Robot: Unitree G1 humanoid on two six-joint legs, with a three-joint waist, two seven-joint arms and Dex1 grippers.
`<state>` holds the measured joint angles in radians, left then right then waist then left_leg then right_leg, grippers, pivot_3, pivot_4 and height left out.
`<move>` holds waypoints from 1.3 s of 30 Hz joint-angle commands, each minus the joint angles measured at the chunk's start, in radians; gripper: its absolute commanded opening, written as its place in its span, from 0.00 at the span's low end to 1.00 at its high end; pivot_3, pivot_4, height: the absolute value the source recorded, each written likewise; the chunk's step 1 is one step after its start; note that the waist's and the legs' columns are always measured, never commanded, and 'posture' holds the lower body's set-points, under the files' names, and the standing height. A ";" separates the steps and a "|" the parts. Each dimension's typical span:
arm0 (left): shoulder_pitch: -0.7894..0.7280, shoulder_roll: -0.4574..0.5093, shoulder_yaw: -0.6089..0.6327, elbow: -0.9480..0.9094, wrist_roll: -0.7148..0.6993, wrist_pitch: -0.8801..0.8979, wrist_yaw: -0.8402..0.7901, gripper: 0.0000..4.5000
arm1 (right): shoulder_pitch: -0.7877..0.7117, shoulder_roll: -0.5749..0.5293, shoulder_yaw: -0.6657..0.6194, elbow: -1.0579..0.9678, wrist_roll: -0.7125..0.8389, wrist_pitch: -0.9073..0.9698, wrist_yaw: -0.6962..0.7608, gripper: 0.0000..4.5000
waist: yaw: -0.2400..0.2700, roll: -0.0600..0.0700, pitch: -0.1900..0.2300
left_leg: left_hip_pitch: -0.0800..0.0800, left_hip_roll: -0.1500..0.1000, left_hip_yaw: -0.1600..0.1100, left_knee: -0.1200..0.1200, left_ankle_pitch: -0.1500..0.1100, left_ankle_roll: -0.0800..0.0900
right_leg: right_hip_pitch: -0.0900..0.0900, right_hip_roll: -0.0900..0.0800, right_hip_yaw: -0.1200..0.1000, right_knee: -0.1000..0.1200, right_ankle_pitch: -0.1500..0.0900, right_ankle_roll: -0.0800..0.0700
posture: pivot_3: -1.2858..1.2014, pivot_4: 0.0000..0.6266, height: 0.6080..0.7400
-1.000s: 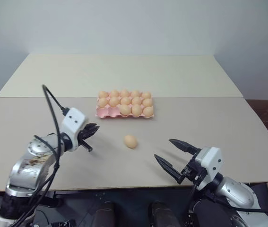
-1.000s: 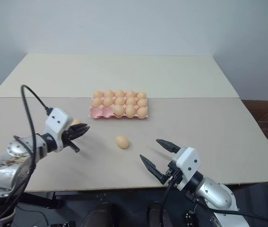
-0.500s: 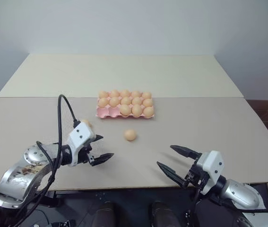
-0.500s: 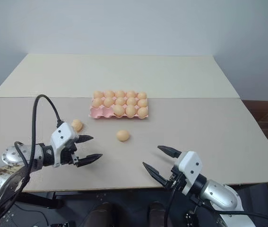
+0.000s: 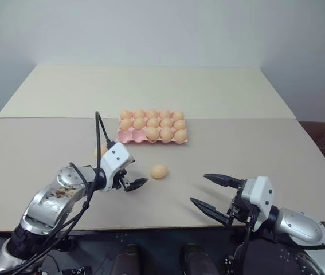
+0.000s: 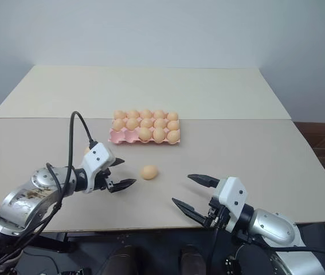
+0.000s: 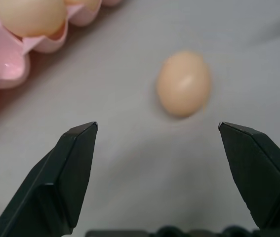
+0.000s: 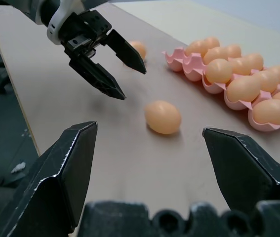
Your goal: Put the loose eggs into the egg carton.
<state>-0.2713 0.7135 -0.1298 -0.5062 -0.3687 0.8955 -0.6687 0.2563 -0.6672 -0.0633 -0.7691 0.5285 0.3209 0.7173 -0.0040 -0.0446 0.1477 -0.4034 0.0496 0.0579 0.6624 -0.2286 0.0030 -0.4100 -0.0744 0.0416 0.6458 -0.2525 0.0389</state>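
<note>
Head views: egg carton (image 5: 152,135) is sitting mid-bench, closer to the far edge than the near one, w/ nearly every cup filled; at least one cup at its left end is showing empty pink. One loose egg (image 5: 159,171) is lying on the bench (image 5: 265,154) just on the near side of the carton, apart from it. A second loose egg (image 5: 101,150) is peeking out behind the left arm, toward the bench's left edge. Left gripper (image 5: 134,177) is hovering just left of the first egg, fingers spread open, gripping nothing. Right gripper (image 5: 215,192) is hanging over the near edge, right of that egg & well apart from it, fingers also spread wide, empty.

Left wrist view: both black fingers (image 7: 63,182) are standing wide apart w/ the egg (image 7: 183,83) lying between & beyond the tips, not touching. Carton edge (image 7: 11,64) is showing beside it.

Right wrist view: open fingers (image 8: 60,175) are framing the egg (image 8: 163,117); left gripper (image 8: 122,74) is hovering beside it, carton (image 8: 199,74) behind.
</note>
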 commanded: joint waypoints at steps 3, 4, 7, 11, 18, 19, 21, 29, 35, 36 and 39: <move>0.022 -0.007 0.033 -0.126 -0.030 0.047 0.036 0.95 | 0.027 -0.018 -0.041 -0.056 0.037 0.005 0.010 0.90 | 0.000 0.000 0.000 | 0.001 0.000 0.000 0.000 0.000 0.000 | 0.001 0.000 0.000 0.000 0.000 0.000 | 0.52 0.24 1.00; 0.026 -0.007 0.035 -0.143 -0.028 0.058 0.048 0.95 | 0.030 -0.017 -0.042 -0.056 0.038 0.004 0.010 0.90 | 0.000 0.000 0.000 | 0.001 0.000 0.000 0.000 0.000 0.000 | 0.002 -0.001 0.000 0.000 0.000 0.000 | 0.52 0.24 1.00; 0.034 0.004 0.023 -0.183 -0.011 0.065 0.074 0.95 | 0.040 -0.018 -0.042 -0.054 0.038 0.001 0.011 0.90 | 0.000 0.000 0.000 | 0.004 0.000 0.000 0.000 0.000 0.000 | 0.003 0.000 0.000 0.000 0.000 0.000 | 0.52 0.24 1.00; 0.036 -0.006 0.019 -0.212 -0.033 0.088 0.085 0.95 | 0.047 -0.026 -0.050 -0.056 0.047 0.006 0.015 0.90 | 0.001 0.000 0.000 | 0.004 0.000 0.000 0.000 0.000 0.000 | 0.004 -0.001 0.000 0.000 0.000 0.000 | 0.52 0.24 1.00; 0.049 0.050 0.005 -0.232 -0.062 0.073 0.010 0.95 | 0.067 -0.053 -0.081 -0.068 0.077 0.022 0.032 0.90 | 0.002 0.000 0.000 | 0.004 0.000 0.000 0.000 0.000 0.000 | 0.004 0.000 0.000 0.000 0.000 0.000 | 0.52 0.24 1.00; 0.052 0.055 0.007 -0.234 -0.070 0.072 0.002 0.95 | 0.071 -0.055 -0.084 -0.071 0.079 0.023 0.033 0.90 | 0.002 0.000 0.000 | 0.004 0.000 0.000 0.000 0.000 0.000 | 0.004 0.000 0.000 0.000 0.000 0.000 | 0.52 0.24 1.00; 0.055 0.062 0.006 -0.236 -0.083 0.069 -0.011 0.95 | 0.077 -0.061 -0.086 -0.077 0.085 0.027 0.034 0.90 | 0.002 0.000 0.000 | 0.004 0.000 0.000 0.000 0.000 0.000 | 0.004 -0.001 0.000 0.000 0.000 0.000 | 0.52 0.24 1.00; 0.016 -0.010 -0.017 -0.172 -0.050 0.076 0.068 0.95 | 0.063 -0.066 -0.083 -0.076 0.089 0.040 0.032 0.90 | 0.006 0.000 0.000 | 0.004 0.000 0.000 0.000 0.000 0.000 | 0.004 -0.001 0.000 -0.001 0.000 0.000 | 0.52 0.24 1.00; -0.037 -0.080 -0.096 -0.079 -0.006 0.065 0.104 0.95 | 0.043 -0.062 -0.074 -0.073 0.087 0.044 0.028 0.90 | 0.008 -0.001 0.000 | 0.004 0.000 0.000 0.000 0.000 0.000 | 0.005 -0.001 0.000 -0.002 0.000 0.000 | 0.52 0.24 1.00; -0.046 -0.089 -0.106 -0.063 0.000 0.059 0.103 0.95 | 0.041 -0.060 -0.073 -0.073 0.087 0.044 0.027 0.90 | 0.008 -0.001 0.000 | 0.004 0.000 0.000 0.000 0.000 0.000 | 0.005 -0.001 0.000 -0.002 0.000 0.000 | 0.52 0.24 1.00; -0.096 -0.125 -0.151 0.019 0.025 0.030 0.090 0.95 | 0.035 -0.058 -0.069 -0.074 0.085 0.045 0.024 0.90 | 0.011 -0.001 0.000 | 0.004 0.000 0.000 0.000 0.000 0.000 | 0.005 -0.001 0.000 -0.002 0.000 0.000 | 0.52 0.24 1.00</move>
<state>-0.3385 0.5989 -0.2636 -0.5078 -0.3601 0.9605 -0.5722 0.2974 -0.7261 -0.1273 -0.8144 0.6015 0.3653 0.7417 0.0070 -0.0452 0.1480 -0.3997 0.0490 0.0576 0.6624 -0.2286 0.0030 -0.4050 -0.0750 0.0415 0.6436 -0.2527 0.0391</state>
